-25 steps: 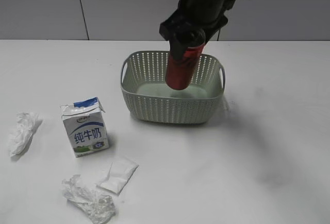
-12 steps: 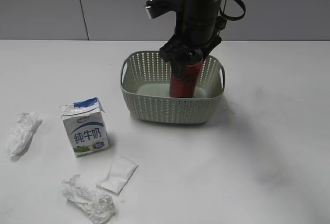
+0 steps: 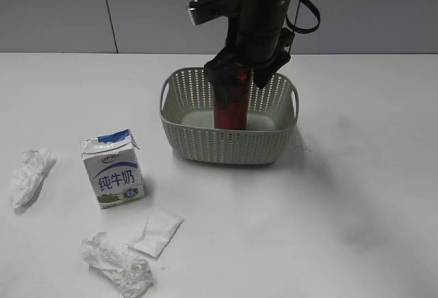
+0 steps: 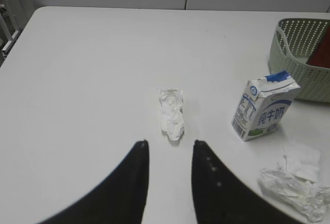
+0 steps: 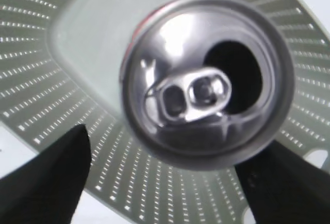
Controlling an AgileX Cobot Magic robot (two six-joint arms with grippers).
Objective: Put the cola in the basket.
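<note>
Now my right claw (image 3: 236, 72) sits spread around the cola (image 3: 230, 103), which stands upright inside the basket (image 3: 205, 144). My left claw (image 4: 167, 175), empty and parted, hovers left of the basket.

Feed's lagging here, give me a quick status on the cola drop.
Right end effector at the cola's top, fully open. Cola upright inside basket. Left end effector open, idle over table. Nothing obstructing.

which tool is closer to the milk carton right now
Left. The left tool hovers over the table some way from the milk carton; the right tool is farther, over the basket at the cola.
</note>
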